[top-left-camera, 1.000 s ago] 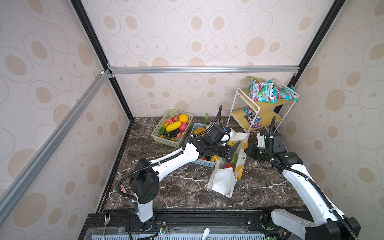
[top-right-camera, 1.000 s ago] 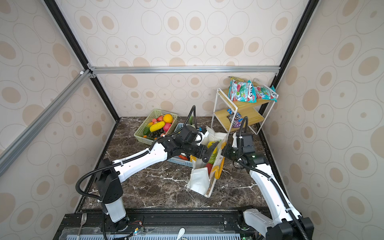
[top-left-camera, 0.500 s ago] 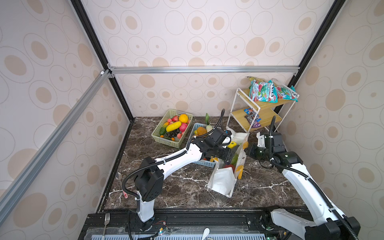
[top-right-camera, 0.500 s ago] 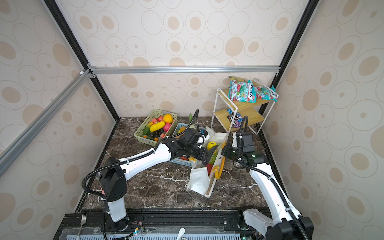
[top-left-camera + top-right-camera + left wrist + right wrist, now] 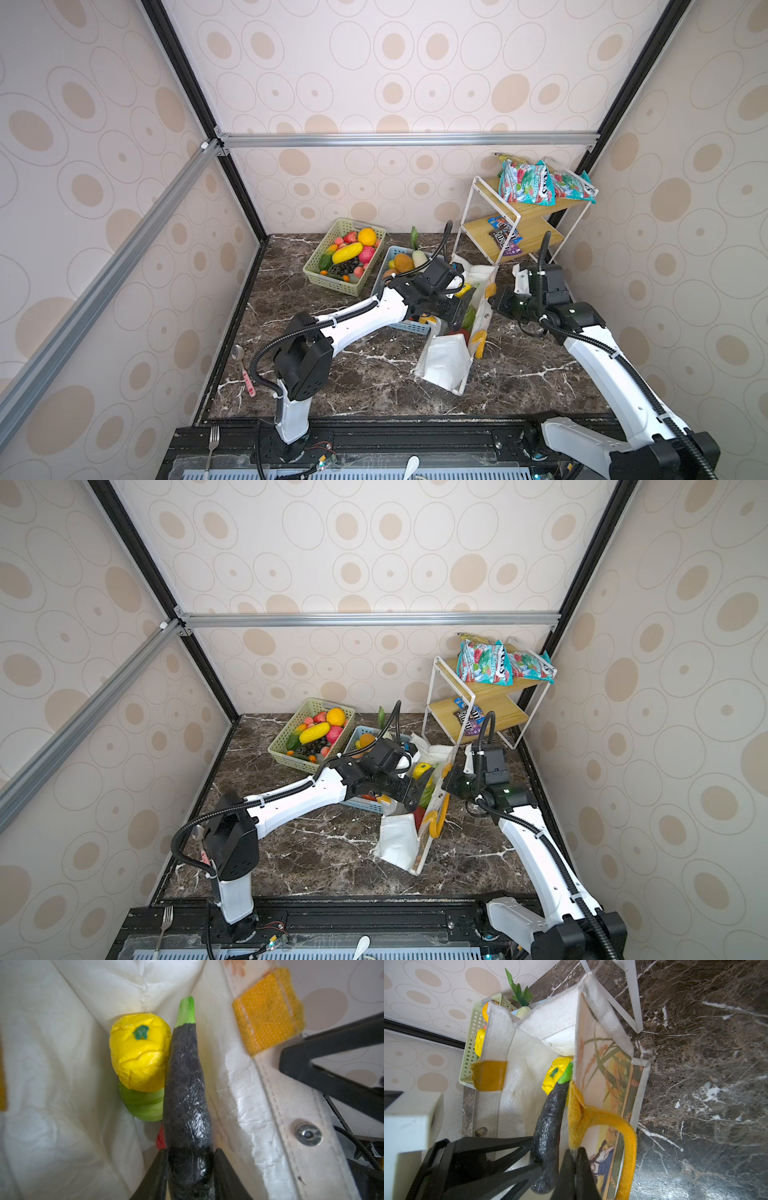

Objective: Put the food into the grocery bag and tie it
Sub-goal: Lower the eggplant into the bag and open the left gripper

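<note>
Eggplant (image 5: 187, 1088), dark with a green stem, is the piece of food in hand. My left gripper (image 5: 190, 1152) has a jaw pressed on each side of its thick end, and it points stem first into the mouth of the grocery bag (image 5: 446, 361), lying along the wall that carries the yellow-orange handle (image 5: 623, 1126). Deeper in the bag sit a yellow fruit (image 5: 139, 1051), a green cabbage (image 5: 143, 1107) and a red piece (image 5: 161, 1140), all touching or just beside it. My right gripper (image 5: 574, 1153) is closed on the bag's rim at the handle's base, holding the mouth apart. As I judge it, the main risk is the eggplant's length: let go here, it could prop on the yellow fruit and stick out, which would hinder tying. If my right pinch slips, the soft wall could fold in over my left jaws. Pulling out carelessly could snag the fabric and tip the bag. The space inside is narrow. The light blue basket (image 5: 409, 326) sits just beside the bag on my left arm's side, and the white rack (image 5: 486, 232) stands near behind it. The open table (image 5: 374, 374) lies in front.
</note>
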